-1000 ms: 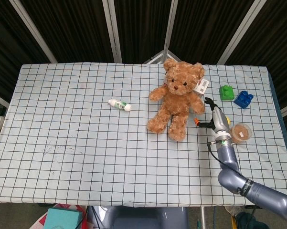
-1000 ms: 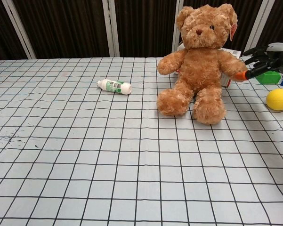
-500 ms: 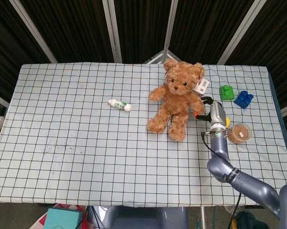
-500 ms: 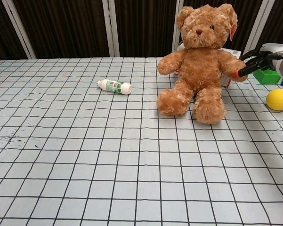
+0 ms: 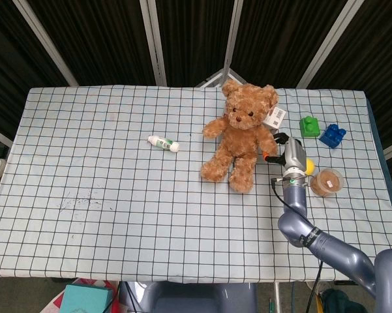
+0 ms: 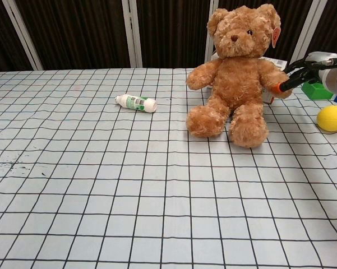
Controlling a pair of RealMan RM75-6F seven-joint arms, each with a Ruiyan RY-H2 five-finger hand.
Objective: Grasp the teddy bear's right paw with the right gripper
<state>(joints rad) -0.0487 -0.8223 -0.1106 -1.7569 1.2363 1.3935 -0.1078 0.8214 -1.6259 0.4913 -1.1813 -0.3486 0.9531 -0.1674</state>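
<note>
Since a second ago the right hand [image 6: 303, 72] has closed in on the teddy bear [image 6: 235, 73] sitting at the worktop's far side; its fingers touch the paw [image 6: 277, 84], grip uncertain. Next: clamp firmly.

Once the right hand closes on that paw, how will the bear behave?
The teddy bear looks plush, so the paw likely squashes under the right hand. It sits upright against a white box: a sideways pull probably topples or drags it. Probably light for its size.
</note>
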